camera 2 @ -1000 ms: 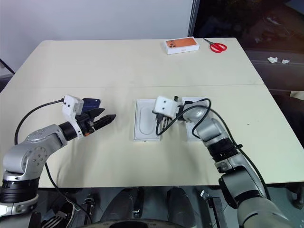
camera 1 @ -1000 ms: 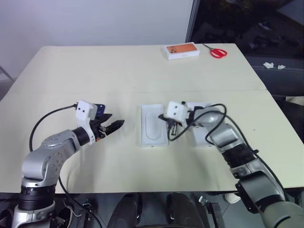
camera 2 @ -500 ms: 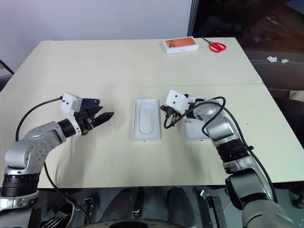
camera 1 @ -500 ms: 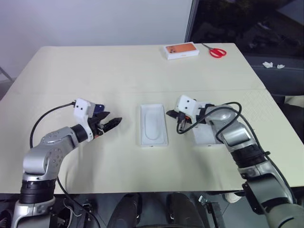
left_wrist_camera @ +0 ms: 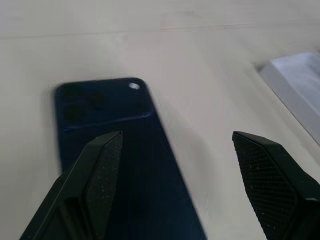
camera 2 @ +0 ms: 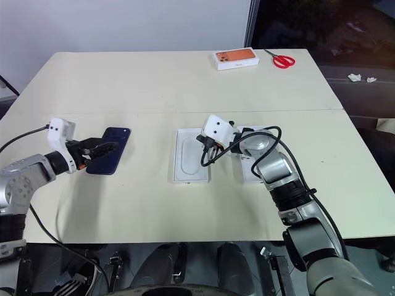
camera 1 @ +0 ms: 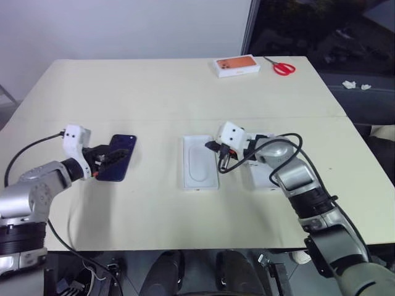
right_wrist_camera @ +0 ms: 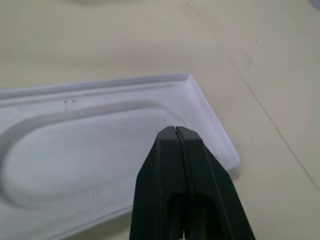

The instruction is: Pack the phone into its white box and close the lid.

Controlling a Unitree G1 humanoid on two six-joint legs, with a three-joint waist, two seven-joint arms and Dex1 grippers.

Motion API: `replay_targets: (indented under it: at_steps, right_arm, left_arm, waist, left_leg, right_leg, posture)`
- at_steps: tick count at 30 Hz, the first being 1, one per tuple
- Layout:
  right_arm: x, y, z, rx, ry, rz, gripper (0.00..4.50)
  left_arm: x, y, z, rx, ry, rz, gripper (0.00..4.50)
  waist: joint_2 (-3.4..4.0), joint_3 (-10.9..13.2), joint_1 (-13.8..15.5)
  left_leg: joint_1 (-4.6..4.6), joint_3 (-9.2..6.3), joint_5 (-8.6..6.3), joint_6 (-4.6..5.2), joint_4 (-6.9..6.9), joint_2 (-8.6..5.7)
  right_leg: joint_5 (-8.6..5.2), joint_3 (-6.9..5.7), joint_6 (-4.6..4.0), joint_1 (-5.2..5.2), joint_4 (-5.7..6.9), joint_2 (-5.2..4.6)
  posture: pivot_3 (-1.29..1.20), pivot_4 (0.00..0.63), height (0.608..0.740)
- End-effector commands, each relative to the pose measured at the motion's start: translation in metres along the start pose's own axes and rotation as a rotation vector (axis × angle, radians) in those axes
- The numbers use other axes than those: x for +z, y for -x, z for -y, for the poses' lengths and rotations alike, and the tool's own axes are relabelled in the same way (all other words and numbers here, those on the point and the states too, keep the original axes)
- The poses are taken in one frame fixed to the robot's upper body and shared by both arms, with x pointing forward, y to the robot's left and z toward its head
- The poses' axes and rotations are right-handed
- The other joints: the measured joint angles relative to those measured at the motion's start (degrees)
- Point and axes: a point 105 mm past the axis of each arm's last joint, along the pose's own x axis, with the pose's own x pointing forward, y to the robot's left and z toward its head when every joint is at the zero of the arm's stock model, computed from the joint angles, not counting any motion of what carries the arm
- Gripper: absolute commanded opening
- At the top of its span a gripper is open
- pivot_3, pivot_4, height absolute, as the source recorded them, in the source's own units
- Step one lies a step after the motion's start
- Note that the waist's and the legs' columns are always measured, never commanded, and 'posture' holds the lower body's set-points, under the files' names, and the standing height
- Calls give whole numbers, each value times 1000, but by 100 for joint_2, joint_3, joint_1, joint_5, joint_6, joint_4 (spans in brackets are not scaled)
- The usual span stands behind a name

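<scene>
Left eye view: phone (camera 1: pixel 118 165) flat on table (camera 1: pixel 154 92), well left of white box (camera 1: pixel 199 162) with oval-recess insert; left gripper (camera 1: pixel 114 156) over phone's near edge, fingers spread; right gripper (camera 1: pixel 211 147) at box's right rim, clenched, empty; lid (camera 1: pixel 265 176) beside box, partly behind right arm; orange-topped box (camera 1: pixel 236 66) and scissors (camera 1: pixel 282 66) at far edge.
Left wrist view: fingers (left_wrist_camera: pixel 95 172) apart above phone, camera bump at far end; contact unclear.
Right wrist view: fingers (right_wrist_camera: pixel 182 185) pressed together over insert's corner.
</scene>
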Motion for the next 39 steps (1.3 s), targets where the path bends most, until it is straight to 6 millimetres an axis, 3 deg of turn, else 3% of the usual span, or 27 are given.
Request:
replay_targets:
  at_steps: [1, 7, 10, 14, 17, 21, 25, 30, 35, 39]
  right_arm:
    - [18, -5, 1, 5, 41, 53, 27]
    - [34, -31, -14, 34, 69, 87, 27]
    - [52, -61, -29, 40, 110, 106, 27]
    - [63, -82, -44, 57, 115, 121, 27]
    - [64, -92, -48, 59, 121, 113, 27]
    - [79, -116, -64, 89, 139, 117, 27]
    - [73, -131, -73, 104, 122, 41, 27]
    - [69, -139, -86, 153, 113, -25, 27]
    - [72, -142, -84, 150, 85, -56, 27]
    - [70, -143, -86, 164, 60, -65, 27]
  left_arm:
    - [12, 7, -5, 14, 46, 30, 3707]
    - [15, 22, -37, 47, 306, 53, 3707]
    - [5, 27, -65, 165, 340, -18, 3707]
    - [-1, 26, -77, 193, 383, -54, 3707]
    - [-3, 23, -77, 171, 380, -70, 3707]
    - [-23, 11, -57, 29, 443, -178, 3707]
    - [-46, 8, -53, 10, 472, -288, 3707]
    - [-72, 5, -39, -72, 506, -399, 3707]
    - [-81, 5, -39, -75, 492, -426, 3707]
    - [-86, 1, -27, -134, 522, -454, 3707]
  waist:
    - [0, 0, -8]
    - [-2, 1, -57]
    - [-2, 1, -110]
    - [-3, 0, -151]
    - [-13, -4, -145]
    - [-14, -6, -165]
    - [-10, -8, -180]
    - [-4, -14, -164]
    - [30, -35, -163]
    - [40, -43, -160]
  left_leg:
    - [0, 0, 0, -1, -1, 0]
    - [0, 0, 2, -3, -2, 3]
    - [0, 0, 10, -16, -6, 4]
    - [0, -2, 24, -40, -9, 3]
    - [0, -7, 25, -41, -4, -7]
    - [0, -10, 24, -40, -2, -9]
    - [1, -9, 29, -48, -10, -5]
    - [9, -10, 28, -46, -8, -14]
    - [11, -11, 28, -45, -8, -15]
    - [15, -12, 24, -39, -8, -16]
  right_leg:
    - [0, 0, 0, -1, 0, 0]
    - [0, 0, 0, -11, 14, 6]
    - [0, -1, 0, -16, 20, 9]
    - [0, -5, 0, -23, 23, 9]
    - [0, -9, 0, -30, 19, 3]
    - [0, -9, 0, -29, 24, 3]
    - [0, -8, 0, -33, 35, 7]
    - [0, -9, 0, -30, 34, 4]
    - [0, -8, 0, -29, 35, 3]
    - [0, -9, 0, -24, 36, 2]
  posture:
    - [0, 150, 740]
    - [0, 150, 740]
    - [0, 150, 740]
    - [0, 150, 740]
    - [0, 150, 740]
    - [0, 150, 740]
    - [0, 150, 740]
    - [0, 150, 740]
    - [0, 150, 740]
    - [0, 150, 740]
